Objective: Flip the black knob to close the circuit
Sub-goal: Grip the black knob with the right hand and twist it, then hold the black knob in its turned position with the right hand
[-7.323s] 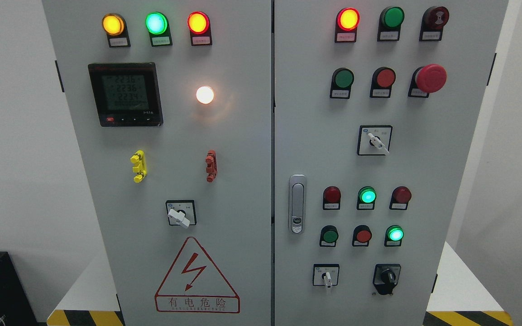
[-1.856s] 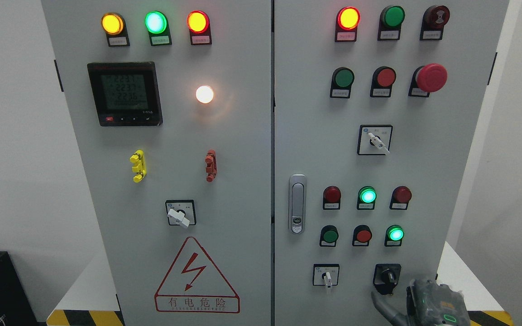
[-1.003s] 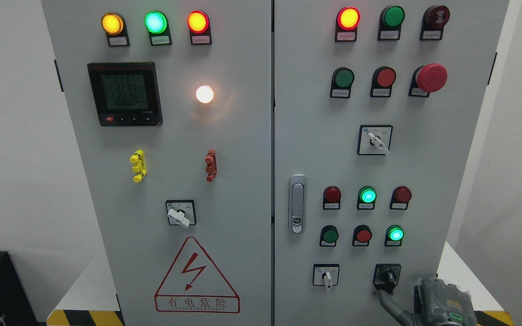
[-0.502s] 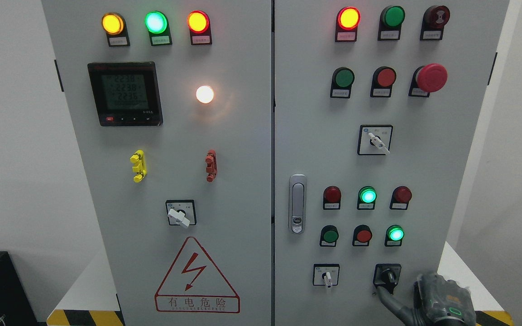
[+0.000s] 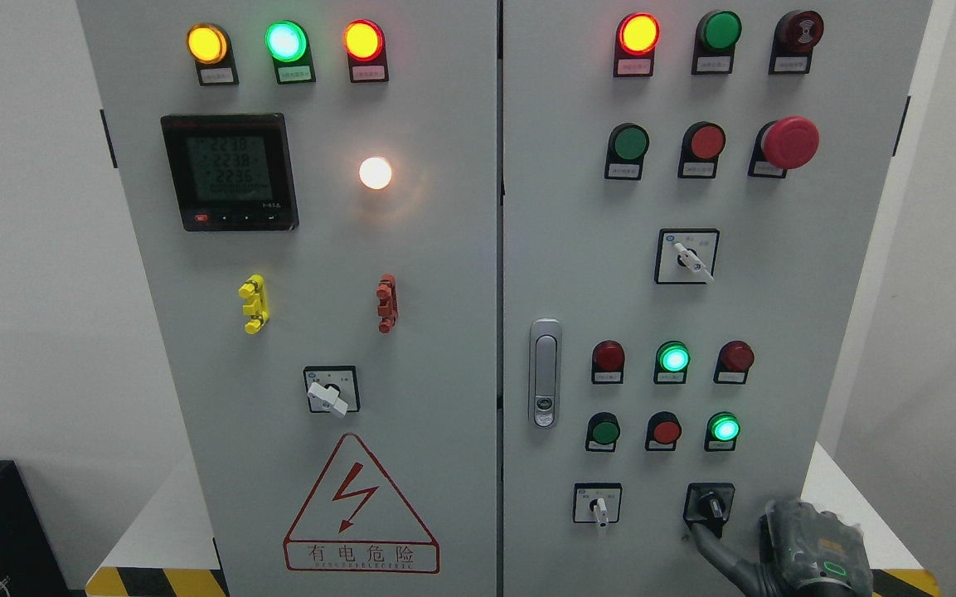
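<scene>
The black knob sits on a black square plate at the bottom right of the right cabinet door. My right hand comes up from the lower right corner, its grey body wrapped in clear film. One long grey finger stretches up and left, and its tip touches the knob's lower left edge. No other finger is seen around the knob. The knob's lower part is hidden behind that fingertip. My left arm does not show.
A white selector switch is left of the knob, with lit green lamps above. The door latch is mid-panel. The red mushroom stop button juts out higher up. A white ledge lies behind my hand.
Over the last second my right hand has stayed almost still. Its outstretched finger has stayed against the black knob's underside. The knob looks unturned.
</scene>
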Motion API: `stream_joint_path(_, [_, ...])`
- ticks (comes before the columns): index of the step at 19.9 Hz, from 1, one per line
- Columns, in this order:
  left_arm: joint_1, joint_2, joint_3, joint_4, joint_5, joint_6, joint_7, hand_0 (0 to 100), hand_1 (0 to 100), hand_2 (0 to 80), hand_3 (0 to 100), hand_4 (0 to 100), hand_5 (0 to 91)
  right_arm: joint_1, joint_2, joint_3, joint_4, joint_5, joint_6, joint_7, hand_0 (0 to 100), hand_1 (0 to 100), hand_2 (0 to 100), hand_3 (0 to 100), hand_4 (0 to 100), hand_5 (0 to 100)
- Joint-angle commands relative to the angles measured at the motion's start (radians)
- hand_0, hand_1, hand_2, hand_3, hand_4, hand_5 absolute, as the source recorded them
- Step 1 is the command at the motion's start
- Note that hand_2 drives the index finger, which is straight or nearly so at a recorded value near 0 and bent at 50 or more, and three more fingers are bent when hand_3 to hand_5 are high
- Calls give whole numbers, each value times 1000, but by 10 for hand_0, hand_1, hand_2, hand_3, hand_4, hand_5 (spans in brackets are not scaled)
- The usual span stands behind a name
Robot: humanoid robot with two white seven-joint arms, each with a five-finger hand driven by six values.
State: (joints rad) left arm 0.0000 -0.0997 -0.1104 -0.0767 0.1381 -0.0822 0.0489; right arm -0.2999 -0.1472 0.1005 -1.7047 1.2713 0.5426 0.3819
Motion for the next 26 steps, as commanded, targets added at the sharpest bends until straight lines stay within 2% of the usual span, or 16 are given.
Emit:
stream_joint_path(1, [20, 0, 0, 0, 0, 1, 0, 120, 556, 0, 0, 0, 0, 1, -12, -4, 5, -3, 5, -2, 46, 68, 926, 1000, 873, 873])
stream_joint_path(14, [20, 0, 0, 0, 0, 1, 0, 120, 556, 0, 0, 0, 0, -5, -15, -8, 4, -27, 10, -3, 56, 70, 927, 1000, 878, 879])
stream_joint_path(19, [20, 0, 0, 0, 0, 1, 0, 120, 556, 0, 0, 0, 0, -7, -32, -18, 4, -42, 11, -2, 59, 68, 927, 1000, 880, 879])
stream_joint_path(26, [20, 0, 0, 0, 0, 1, 0, 120, 556, 0, 0, 0, 0, -15, -32, -22, 2, -49, 11, -3, 63, 67, 922, 1000, 881, 878])
